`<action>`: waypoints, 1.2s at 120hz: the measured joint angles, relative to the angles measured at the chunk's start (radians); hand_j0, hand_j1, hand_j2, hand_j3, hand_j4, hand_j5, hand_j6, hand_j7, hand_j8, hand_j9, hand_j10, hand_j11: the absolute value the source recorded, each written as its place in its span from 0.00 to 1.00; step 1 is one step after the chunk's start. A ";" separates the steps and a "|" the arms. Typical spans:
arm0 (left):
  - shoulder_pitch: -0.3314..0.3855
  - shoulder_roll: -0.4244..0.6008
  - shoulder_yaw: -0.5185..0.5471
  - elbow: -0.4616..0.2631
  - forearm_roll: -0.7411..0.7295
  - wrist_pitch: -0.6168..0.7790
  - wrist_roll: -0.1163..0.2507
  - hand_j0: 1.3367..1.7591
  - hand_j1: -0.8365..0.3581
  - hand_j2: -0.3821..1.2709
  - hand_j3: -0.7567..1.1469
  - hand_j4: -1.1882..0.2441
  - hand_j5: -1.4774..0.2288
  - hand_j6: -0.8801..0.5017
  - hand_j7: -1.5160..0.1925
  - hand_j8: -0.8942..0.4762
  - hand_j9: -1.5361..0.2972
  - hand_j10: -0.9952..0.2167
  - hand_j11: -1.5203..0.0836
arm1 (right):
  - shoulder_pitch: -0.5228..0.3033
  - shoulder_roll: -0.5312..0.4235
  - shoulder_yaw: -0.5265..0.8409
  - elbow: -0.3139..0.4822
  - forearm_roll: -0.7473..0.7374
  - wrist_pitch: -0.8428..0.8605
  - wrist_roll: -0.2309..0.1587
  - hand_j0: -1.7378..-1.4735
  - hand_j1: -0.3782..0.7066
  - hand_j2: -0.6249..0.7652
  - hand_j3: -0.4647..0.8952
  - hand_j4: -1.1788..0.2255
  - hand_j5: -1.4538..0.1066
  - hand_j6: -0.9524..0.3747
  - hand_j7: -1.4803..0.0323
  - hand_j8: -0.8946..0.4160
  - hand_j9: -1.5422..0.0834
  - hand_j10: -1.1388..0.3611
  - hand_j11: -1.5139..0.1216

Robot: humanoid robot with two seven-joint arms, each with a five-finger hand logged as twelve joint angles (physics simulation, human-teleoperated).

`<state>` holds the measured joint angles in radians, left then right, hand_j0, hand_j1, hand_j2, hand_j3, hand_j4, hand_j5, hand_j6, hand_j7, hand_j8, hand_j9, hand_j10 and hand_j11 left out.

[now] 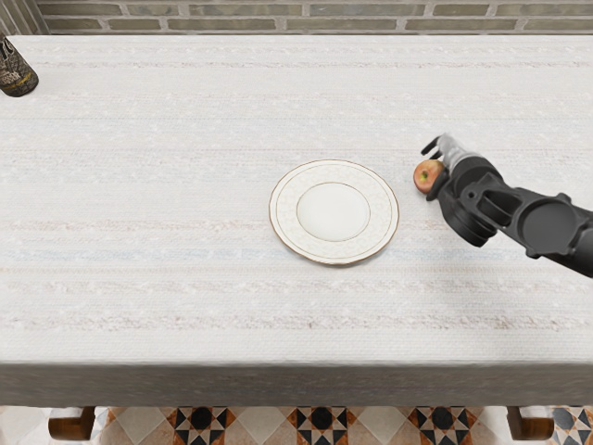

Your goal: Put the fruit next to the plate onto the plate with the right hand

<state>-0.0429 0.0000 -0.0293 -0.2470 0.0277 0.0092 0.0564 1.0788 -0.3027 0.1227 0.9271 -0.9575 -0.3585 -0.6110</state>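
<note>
The fruit (427,174), a small red-and-yellow apple, sits on the pale surface (185,278) just to the right of the plate (334,243), close to its rim but not touching it, with a narrow strip of cloth showing between the two. The right hand (453,165) is cupped against the fruit's right side and its fingers (432,146) curl round it, one dark tip showing beyond the fruit and another on its near side, so that the hand is around the fruit from the right but still open, not yet gripping it. The dark arm (537,222) runs off from the hand to the picture's right edge, low over the surface. The plate is white with a thin gold edge, lies flat near the middle of the surface and holds nothing. The stretch between fruit and plate is bare cloth. Well apart from all this, at the far left corner, stands a dark container (15,70), cut off by the picture's edge. Behind the surface runs a brick wall (296,17), and below its front edge show patterned floor tiles (320,425) and two wooden feet (70,426).
</note>
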 joint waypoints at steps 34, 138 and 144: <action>0.000 0.000 0.000 0.000 0.000 0.000 0.000 0.76 0.99 0.23 0.40 0.83 0.87 0.64 0.89 0.65 0.84 0.82 0.95 | -0.006 0.005 0.000 0.001 -0.003 0.004 0.000 0.32 0.50 0.39 0.34 0.48 0.54 0.45 0.56 0.43 0.56 0.43 0.54; 0.000 0.000 0.000 0.000 0.000 0.000 0.000 0.76 0.99 0.23 0.40 0.83 0.87 0.64 0.89 0.65 0.84 0.82 0.95 | 0.008 -0.177 0.308 0.397 0.090 0.262 -0.001 0.33 0.53 0.47 0.34 0.48 0.36 0.51 0.41 0.51 0.40 0.42 0.38; 0.000 0.000 0.000 0.000 0.000 0.000 0.000 0.76 0.99 0.23 0.40 0.83 0.87 0.64 0.89 0.65 0.84 0.82 0.95 | 0.008 -0.165 0.320 0.419 0.098 0.279 -0.001 0.33 0.54 0.50 0.34 0.48 0.36 0.51 0.41 0.50 0.40 0.42 0.38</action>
<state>-0.0429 0.0000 -0.0294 -0.2470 0.0277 0.0092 0.0561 1.0866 -0.4672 0.4429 1.3460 -0.8598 -0.0795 -0.6120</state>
